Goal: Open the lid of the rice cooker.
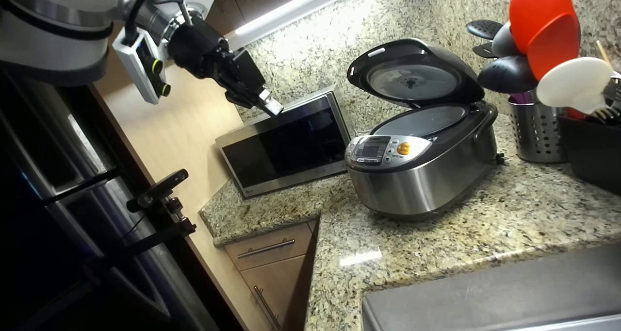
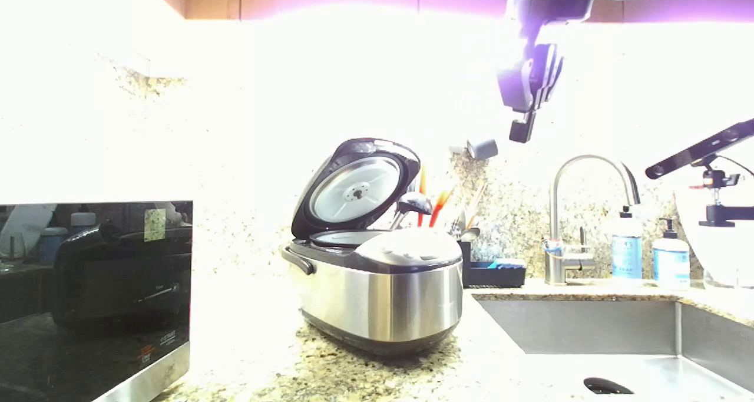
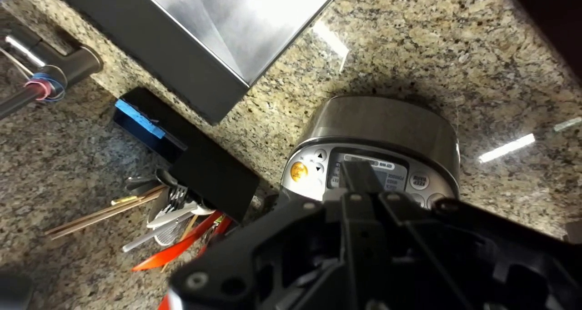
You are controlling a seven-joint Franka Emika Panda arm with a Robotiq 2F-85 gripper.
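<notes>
Looking first at the lid, finding it standing open, leaning back from the rear of the rice cooker and showing its round inner face in both exterior views. Judging the opening as complete, going by that angle. Expecting a stiff, fairly light shell, swinging about its rear edge rather than lifting free, and smooth enough for slipping under a hard touch. Favouring the front rim, opposite that swinging edge, for taking hold. Expecting far more weight in the cooker's metal body, resting on the granite counter between the microwave and the sink.

Working outward, finding the gripper hanging well apart from the lid in both exterior views, pressing its fingertips together and pinching nothing visible.

Reading the control panel from above in the wrist view, lettering and orange button included, but losing the lid there behind the gripper's own bulk. Meeting the faucet in an exterior view and again in the wrist view, while making out soap bottles clearly only in the former. Losing the panel's markings there too, perhaps through glare.
</notes>
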